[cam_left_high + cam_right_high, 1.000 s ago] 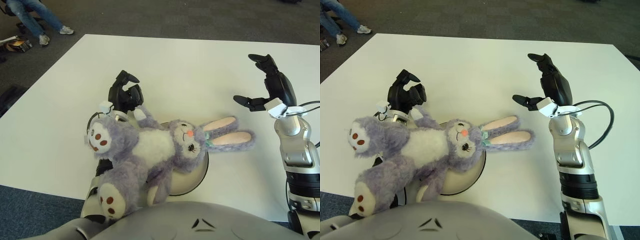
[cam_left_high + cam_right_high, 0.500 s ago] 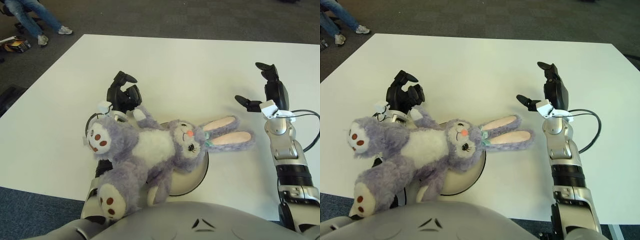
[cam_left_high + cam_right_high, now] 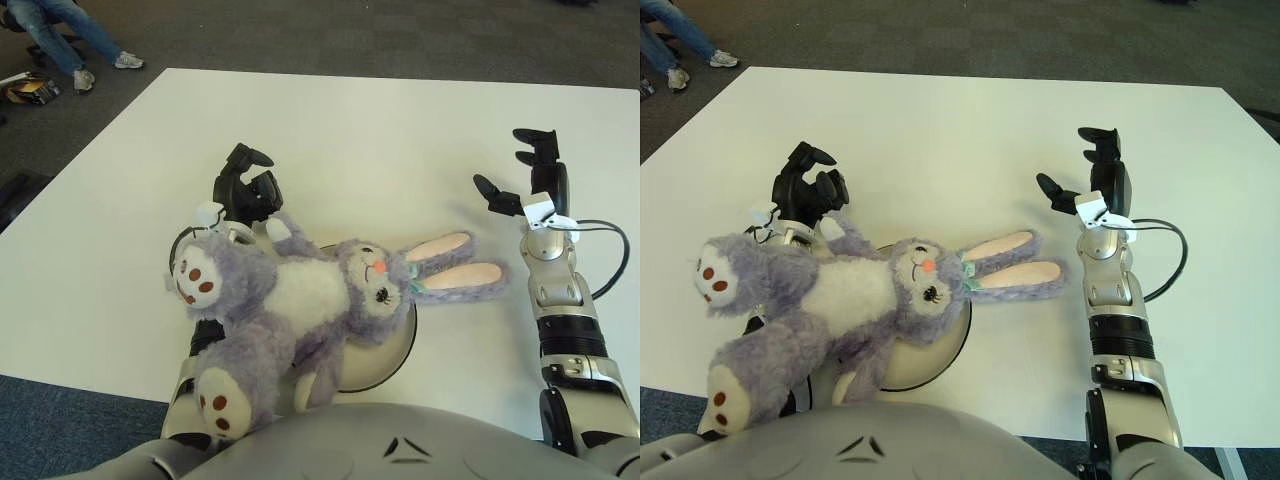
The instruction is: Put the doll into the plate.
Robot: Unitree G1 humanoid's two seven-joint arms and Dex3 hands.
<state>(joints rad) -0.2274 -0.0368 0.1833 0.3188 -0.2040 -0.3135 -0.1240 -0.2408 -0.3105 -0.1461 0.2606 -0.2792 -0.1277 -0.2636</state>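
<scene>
Both hands hold nothing, left hand [image 3: 247,187] curled, right hand [image 3: 527,178] spread; doll [image 3: 300,300] overlies plate [image 3: 392,358].

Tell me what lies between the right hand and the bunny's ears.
Only bare white table separates the right hand from the doll ears, clearest in the left eye view.

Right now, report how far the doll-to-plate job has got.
Done: the doll lies across the plate, head over the dish, ears and legs hanging past the rim. In hand: nothing; the left hand sits curled by the doll's arm, and the right hand is open above the table. Left: perhaps tucking the doll in more fully.
</scene>
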